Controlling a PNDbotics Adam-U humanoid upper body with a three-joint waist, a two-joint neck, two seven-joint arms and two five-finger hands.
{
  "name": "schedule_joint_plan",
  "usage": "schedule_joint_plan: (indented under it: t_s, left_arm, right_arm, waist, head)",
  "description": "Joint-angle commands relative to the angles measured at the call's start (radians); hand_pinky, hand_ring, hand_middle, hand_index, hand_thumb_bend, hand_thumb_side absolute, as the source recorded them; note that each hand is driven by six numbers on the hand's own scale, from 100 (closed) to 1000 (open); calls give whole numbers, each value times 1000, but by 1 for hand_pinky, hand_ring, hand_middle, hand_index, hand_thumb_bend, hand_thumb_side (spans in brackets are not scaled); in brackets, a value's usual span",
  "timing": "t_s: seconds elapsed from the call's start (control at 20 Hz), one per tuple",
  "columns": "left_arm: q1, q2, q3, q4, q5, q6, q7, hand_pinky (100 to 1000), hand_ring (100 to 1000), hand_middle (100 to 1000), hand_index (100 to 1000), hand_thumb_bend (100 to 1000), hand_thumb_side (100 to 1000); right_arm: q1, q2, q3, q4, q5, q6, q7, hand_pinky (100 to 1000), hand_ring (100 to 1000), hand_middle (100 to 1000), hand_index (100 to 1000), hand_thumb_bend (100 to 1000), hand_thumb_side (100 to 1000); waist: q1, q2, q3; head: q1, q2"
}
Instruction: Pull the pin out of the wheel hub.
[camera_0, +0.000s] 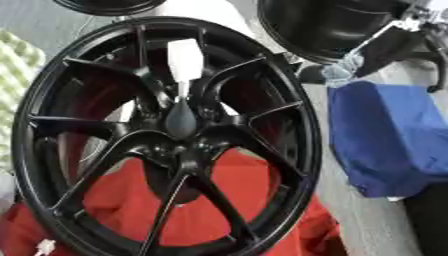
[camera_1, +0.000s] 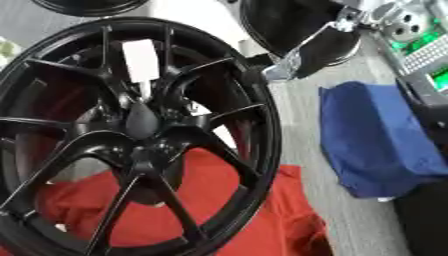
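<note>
In the left eye view, a large black wheel (camera_0: 166, 135) fills the picture over a red cloth (camera_0: 219, 210), and a pin (camera_0: 182, 107) with a white top stands in its hub, well down and left of the robot's right hand (camera_0: 398, 47) at the upper right; whether that hand's fingers are curled or straight cannot be told. In the right eye view, a blue cloth (camera_1: 376, 140) lies below that hand, to the right of the wheel.
</note>
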Motion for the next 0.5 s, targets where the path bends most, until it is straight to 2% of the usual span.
schedule_joint_plan:
  t_s: [0.05,0.3,0.5]
  left_arm:
    - [-20,-1,-5,-9,6,-2,-5,724,635,556,762,139,979]
    - [-40,-25,-16,-2,9,0,-13,723,633,554,761,145,987]
    - [-61,-53,-26,8,12,0,-19,722,631,552,760,150,994]
  right_arm:
    - [-21,-9,0,5,19,26,-40,831,827,762,889,587,361]
    - [-43,5,24,4,23,96,-104,803,808,742,881,588,358]
    - [-61,15,46,15,42,155,-128,792,800,734,878,588,358]
  waist:
    - [6,-16,5]
    - [9,-2,41]
    - [8,8,80]
  head:
    - [-21,-1]
    - [-47,-4]
    - [-66,10]
